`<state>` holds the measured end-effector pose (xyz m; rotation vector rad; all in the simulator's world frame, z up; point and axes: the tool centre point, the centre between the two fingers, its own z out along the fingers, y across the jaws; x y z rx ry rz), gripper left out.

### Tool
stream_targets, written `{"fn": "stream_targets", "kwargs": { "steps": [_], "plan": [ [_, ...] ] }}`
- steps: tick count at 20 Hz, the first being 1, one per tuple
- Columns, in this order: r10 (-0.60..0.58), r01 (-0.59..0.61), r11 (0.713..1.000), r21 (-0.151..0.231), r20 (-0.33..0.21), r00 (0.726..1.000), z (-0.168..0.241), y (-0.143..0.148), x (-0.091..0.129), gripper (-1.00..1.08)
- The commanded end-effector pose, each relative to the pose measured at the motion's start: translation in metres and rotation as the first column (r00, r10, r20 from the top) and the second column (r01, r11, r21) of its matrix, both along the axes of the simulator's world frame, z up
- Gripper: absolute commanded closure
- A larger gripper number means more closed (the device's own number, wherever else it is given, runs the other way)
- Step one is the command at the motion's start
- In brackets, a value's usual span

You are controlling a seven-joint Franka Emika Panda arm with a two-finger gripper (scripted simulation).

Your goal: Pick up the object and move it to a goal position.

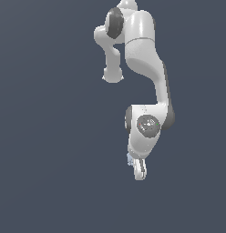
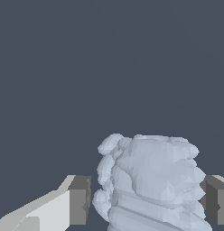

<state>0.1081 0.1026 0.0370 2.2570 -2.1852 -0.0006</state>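
The object (image 2: pixel 150 180), a pale blue-grey lumpy blob, fills the space between my gripper's (image 2: pixel 147 200) two dark pads in the wrist view. The pad on one side (image 2: pixel 80 200) and the pad on the other (image 2: pixel 216 203) both sit right against its flanks, so the gripper is shut on it. In the exterior view only a small pale sliver of the object (image 1: pixel 130 159) peeks out beside the white gripper (image 1: pixel 139 171), which hangs at the low end of the arm.
The white arm (image 1: pixel 144 54) bends down from the top of the exterior view. Around it is only a flat dark grey-blue ground (image 1: pixel 51 136), with no other objects or marker showing.
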Motion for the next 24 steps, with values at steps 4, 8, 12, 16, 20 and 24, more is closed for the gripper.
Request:
{"fn": "stream_targets", "kwargs": {
  "steps": [4, 8, 12, 16, 20, 24],
  "plan": [
    [0.000, 0.000, 1.000, 0.000, 0.000, 1.000, 0.000, 0.000, 0.000, 1.08],
    [0.000, 0.000, 1.000, 0.000, 0.000, 1.000, 0.000, 0.000, 0.000, 1.08],
    [0.000, 0.000, 1.000, 0.000, 0.000, 1.000, 0.005, 0.011, 0.002, 1.08],
    [0.000, 0.000, 1.000, -0.001, 0.000, 1.000, 0.015, 0.032, 0.006, 1.08],
    [0.000, 0.000, 1.000, -0.001, 0.000, 1.000, 0.024, 0.051, 0.009, 1.08],
    [0.000, 0.000, 1.000, -0.001, 0.000, 1.000, 0.027, 0.058, 0.011, 1.08]
  ]
}}
